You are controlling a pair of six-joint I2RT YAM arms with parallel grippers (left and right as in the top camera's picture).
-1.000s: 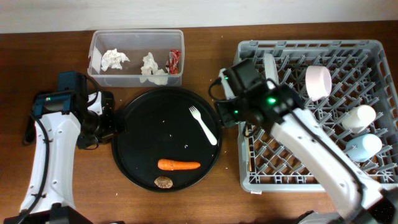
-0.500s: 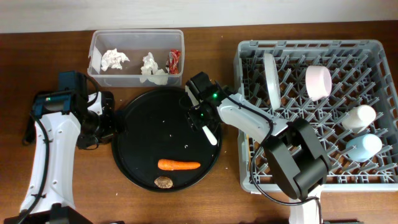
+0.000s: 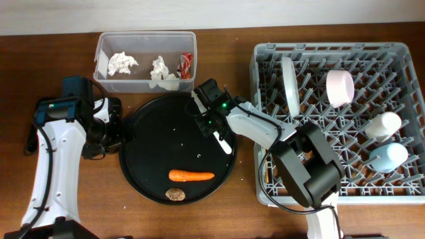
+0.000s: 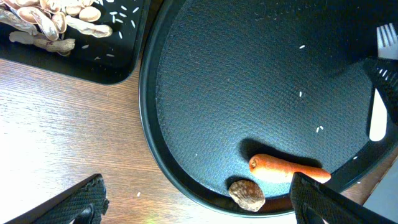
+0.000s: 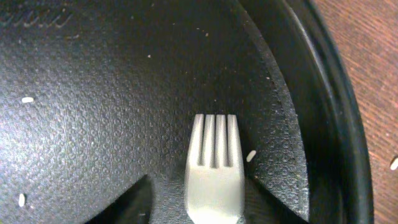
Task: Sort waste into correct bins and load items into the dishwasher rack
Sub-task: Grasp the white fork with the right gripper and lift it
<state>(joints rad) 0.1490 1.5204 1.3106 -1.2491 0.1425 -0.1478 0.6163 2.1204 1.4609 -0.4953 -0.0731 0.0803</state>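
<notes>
Racked: 2 bowls (image 3: pixel 340 87), 2 cups (image 3: pixel 384 125); binned: tissues (image 3: pixel 122 64), wrapper (image 3: pixel 186 65); pending: fork (image 3: pixel 222 141) (right gripper (image 3: pixel 210 121) spread astride it, left gripper (image 4: pixel 198 198) spread, idle), carrot (image 3: pixel 191 176), lump (image 3: pixel 174 194).

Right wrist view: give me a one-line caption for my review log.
Right gripper, jaws open, straddles the pale fork lying on the round black tray, a finger on each side.

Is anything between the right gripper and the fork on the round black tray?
Nothing visible. The fork lies bare on the round black tray, the right gripper open with a finger on each side of it; only tiny white specks lie nearby.
</notes>
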